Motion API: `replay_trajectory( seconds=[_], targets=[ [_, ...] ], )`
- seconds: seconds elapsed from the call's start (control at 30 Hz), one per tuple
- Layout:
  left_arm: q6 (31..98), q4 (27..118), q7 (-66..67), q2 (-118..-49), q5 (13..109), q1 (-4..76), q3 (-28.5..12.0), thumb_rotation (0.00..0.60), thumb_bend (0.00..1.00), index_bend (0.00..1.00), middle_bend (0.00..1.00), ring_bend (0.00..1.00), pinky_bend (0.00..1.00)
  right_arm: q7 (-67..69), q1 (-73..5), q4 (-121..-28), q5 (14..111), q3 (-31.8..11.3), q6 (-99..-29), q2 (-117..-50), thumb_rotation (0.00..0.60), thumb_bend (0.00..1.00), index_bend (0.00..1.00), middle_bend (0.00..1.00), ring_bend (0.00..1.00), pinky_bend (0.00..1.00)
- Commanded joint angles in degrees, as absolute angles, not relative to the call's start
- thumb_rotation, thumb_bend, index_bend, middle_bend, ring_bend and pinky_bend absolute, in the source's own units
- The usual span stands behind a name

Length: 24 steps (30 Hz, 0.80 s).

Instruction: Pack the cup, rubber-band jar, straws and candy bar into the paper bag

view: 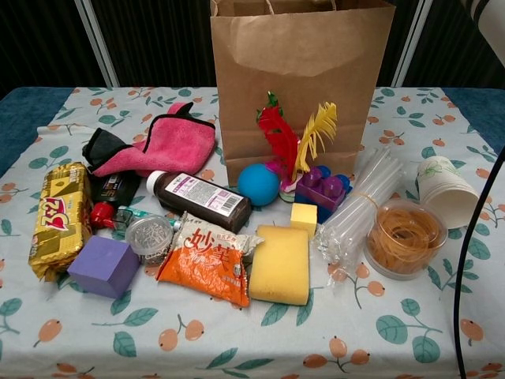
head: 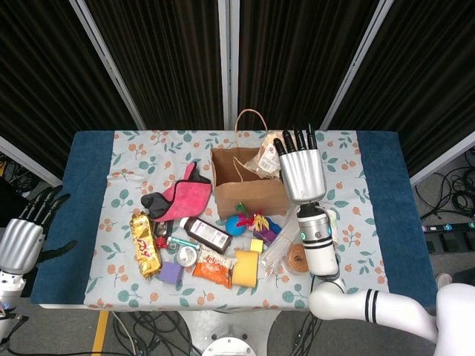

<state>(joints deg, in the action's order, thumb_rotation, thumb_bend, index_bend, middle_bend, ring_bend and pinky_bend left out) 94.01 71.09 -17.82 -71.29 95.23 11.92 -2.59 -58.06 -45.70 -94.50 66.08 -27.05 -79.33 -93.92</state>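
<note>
The brown paper bag [head: 249, 194] stands open at the table's back; its front wall [view: 300, 87] fills the chest view's top. My right hand [head: 300, 174] hovers at the bag's right rim and opens beside the candy bar [head: 269, 158], a pale crinkly packet, over the opening. The paper cup [view: 447, 189] lies on its side at the right. Next to it sit the clear rubber-band jar [view: 404, 237] and the bundle of clear straws [view: 359, 209]. My left hand [head: 22, 241] hangs off the table's left edge, fingers apart and holding nothing.
In front of the bag lie a blue ball [view: 258, 185], a feather toy [view: 296, 138], a brown bottle [view: 199, 199], a yellow sponge [view: 280, 264] and an orange snack pack [view: 209, 260]. A pink cloth [view: 170, 142], yellow packet [view: 57, 217] and purple block [view: 102, 266] crowd the left.
</note>
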Motion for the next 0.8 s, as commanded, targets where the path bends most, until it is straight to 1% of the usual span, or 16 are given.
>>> replay_trajectory(
  seconds=[0.03,0.2,0.47,0.63,0.73,0.8],
  targets=[
    [94.02,71.08,-17.91,-71.28,95.13,11.88,-2.61,0.600,0.03,0.16,0.16,0.08,0.20,-58.97,-45.81,-96.43,63.96,-26.44,-78.66,-93.16,0.600,0.01,0.26,0.23,0.08,0.00],
    [93.83,71.28,-18.34,-71.27,94.67,11.72,-2.62,0.600,0.03,0.16,0.16,0.08,0.20,-59.70,-46.04,-97.92,61.69,-25.88,-78.86,-92.56,0.600,0.00,0.20,0.19,0.04,0.00],
    [93.78,71.54,-18.64,-71.21,94.64,11.93,-2.83,0.600,0.03,0.16,0.16,0.08,0.20,-57.75,-45.36,-100.97,64.27,-25.80,-82.56,-90.51,0.600,0.00,0.20,0.20,0.04,0.00],
    [93.57,71.81,-18.36,-71.40,95.13,12.05,-2.47,0.600,0.03,0.16,0.16,0.08,0.20,-54.77,-40.53,-106.77,65.98,-24.10,-86.32,-85.26,0.600,0.00,0.20,0.21,0.05,0.00],
    [93.53,72.05,-18.08,-71.63,95.38,12.18,-2.38,0.600,0.03,0.16,0.16,0.08,0.20,-49.21,-34.98,-113.32,61.18,-21.96,-86.40,-81.06,0.600,0.00,0.20,0.20,0.05,0.00],
    [93.42,72.27,-17.79,-71.72,95.66,12.34,-2.28,0.600,0.03,0.16,0.16,0.08,0.20,-43.29,-31.32,-116.59,57.95,-20.14,-84.35,-77.36,0.600,0.00,0.20,0.20,0.05,0.00]
  ],
)
